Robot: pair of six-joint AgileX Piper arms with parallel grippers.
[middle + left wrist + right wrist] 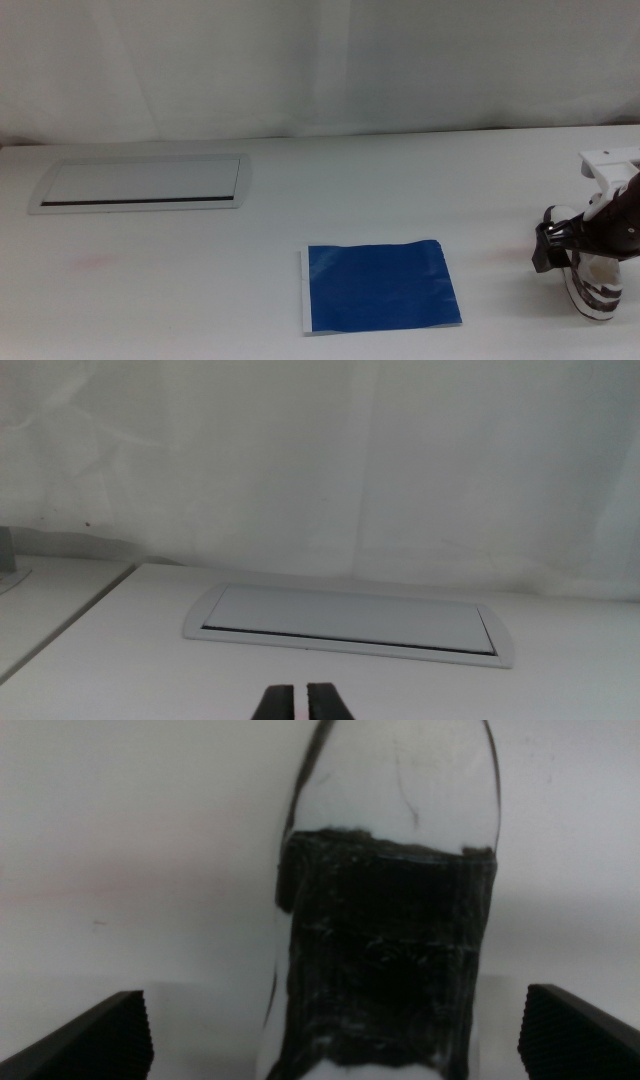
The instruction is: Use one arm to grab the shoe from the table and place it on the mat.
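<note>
Nearest you in the middle view lies the mat (pixel 378 287), a flat deep-blue sheet with a thin white strip along its left short edge, flat on the white worktop (pixel 200 290). Left and further back is the grey-framed inset panel (pixel 140 183). Your left pincer (pixel 298 703) waits facing that panel, jaws nearly together with a narrow gap. At the far right, your right pincer (pixel 575 245) hangs over the shoe (pixel 596 288), jaws wide apart on either side. The shoe (pixel 385 920) shows white with a black patch, and sits well apart from the mat.
</note>
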